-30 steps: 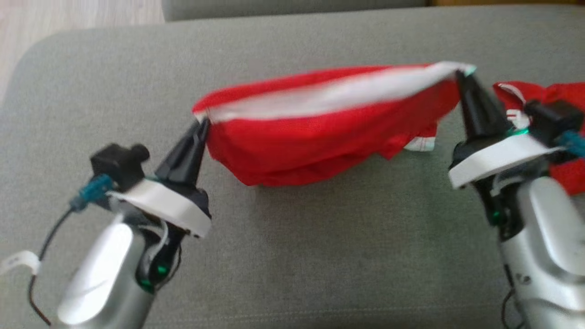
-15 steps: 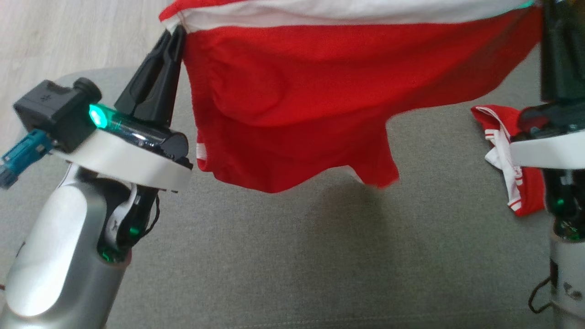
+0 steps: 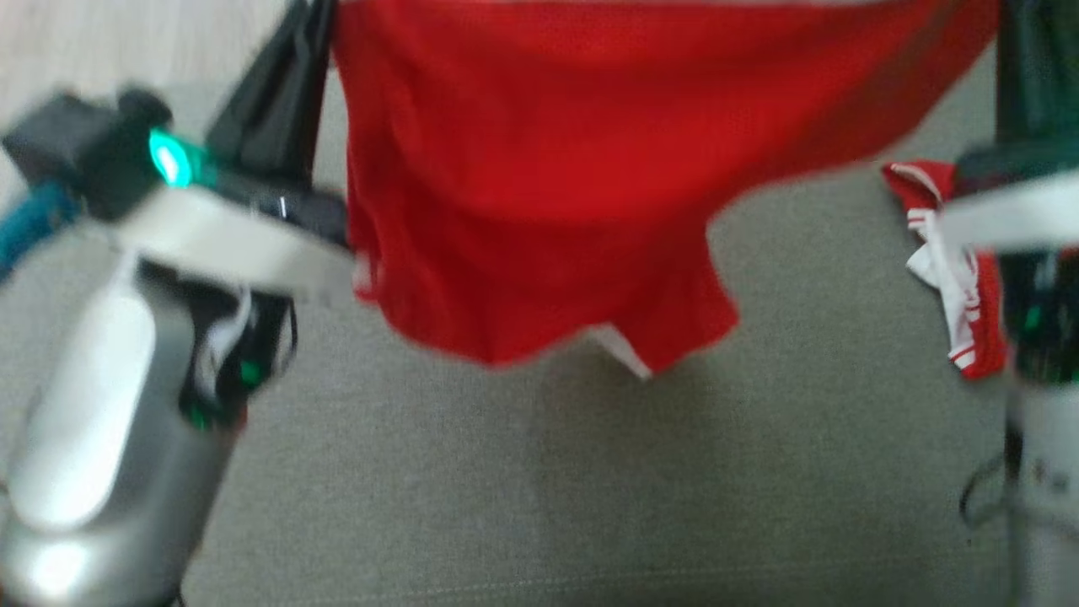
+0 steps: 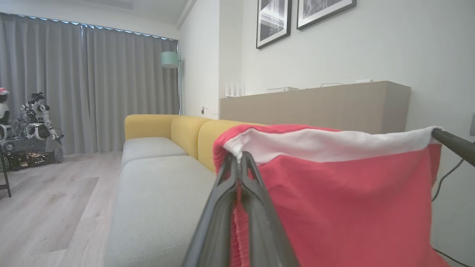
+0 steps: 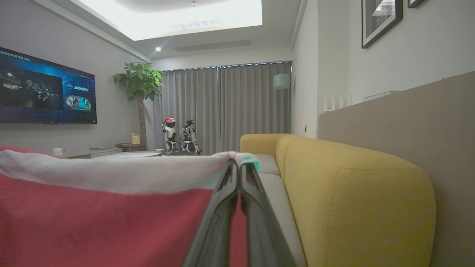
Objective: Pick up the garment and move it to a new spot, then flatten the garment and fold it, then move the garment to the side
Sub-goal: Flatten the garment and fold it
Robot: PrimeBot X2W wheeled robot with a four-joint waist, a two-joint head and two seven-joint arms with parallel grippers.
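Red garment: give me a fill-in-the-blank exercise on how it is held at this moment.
1. The red garment hangs from the left gripper and right gripper, whose fingers are ____ on it.
2. Its top band is ____.
3. The sofa backrest is ____.
4. A second red-and-white garment lies on the grey seat near the ____ arm.
Missing words: shut; white; yellow; right.

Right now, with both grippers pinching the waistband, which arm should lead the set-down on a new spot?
Left, probably. The left gripper has bare grey cushion around it, while a second red-and-white garment lies beside the right gripper. Both are shut on the red garment.
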